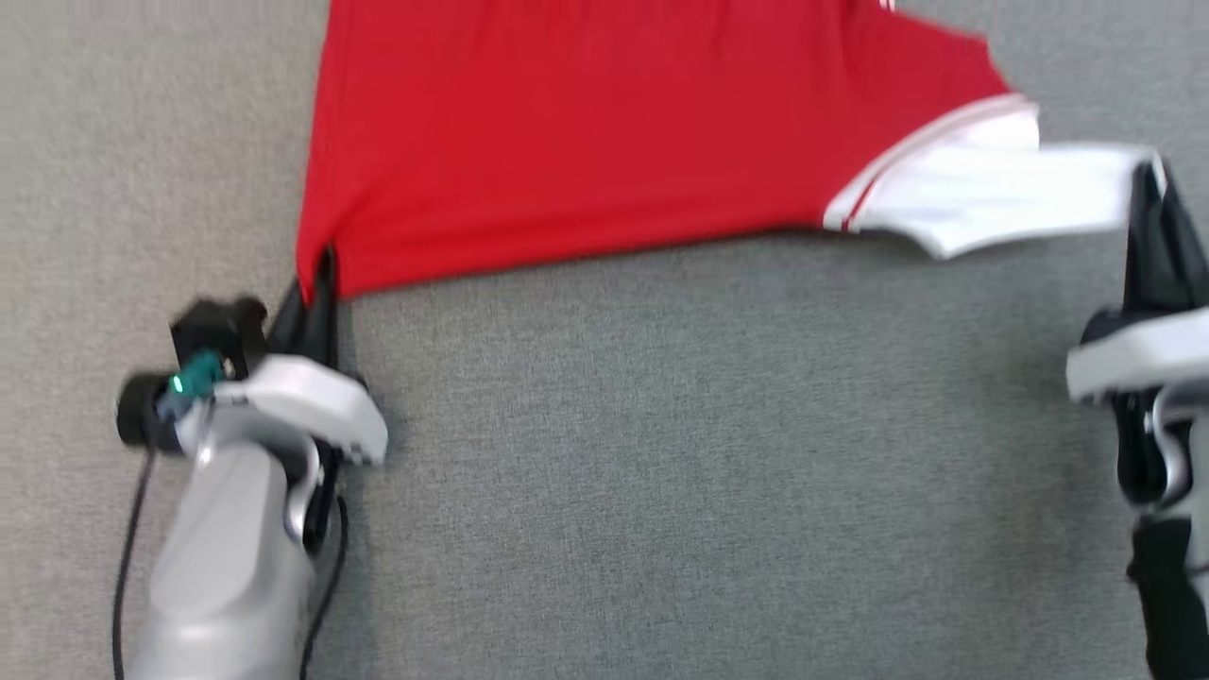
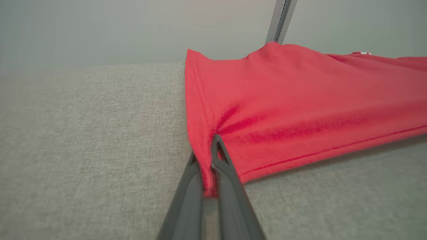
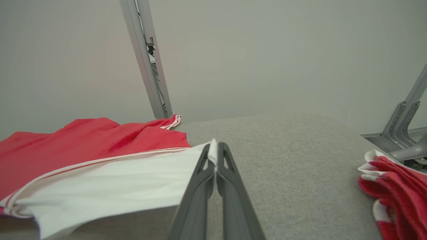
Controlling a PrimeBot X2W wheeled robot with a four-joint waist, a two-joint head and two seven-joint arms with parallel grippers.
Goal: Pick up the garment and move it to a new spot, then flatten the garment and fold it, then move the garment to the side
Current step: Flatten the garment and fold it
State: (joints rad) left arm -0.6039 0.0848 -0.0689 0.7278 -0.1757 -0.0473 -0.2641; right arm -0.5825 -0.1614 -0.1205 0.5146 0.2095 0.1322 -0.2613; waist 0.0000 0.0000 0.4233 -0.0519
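Note:
The garment (image 1: 586,142) is a red shirt with a white, red-striped sleeve, spread across the far part of the grey table. My left gripper (image 1: 316,274) is shut on its near left hem corner; in the left wrist view the red cloth (image 2: 300,110) is pinched between the two dark fingers (image 2: 230,180) of the left gripper (image 2: 208,166). My right gripper (image 1: 1148,184) is shut on the white sleeve end (image 1: 1001,194), which is stretched out to the right. In the right wrist view the right gripper (image 3: 213,151) pinches the white sleeve edge (image 3: 110,186).
The grey fabric table top (image 1: 708,453) lies bare in front of the garment. A second red and white bundle of cloth (image 3: 393,190) lies at the right in the right wrist view. Metal frame posts (image 3: 146,60) stand behind the table.

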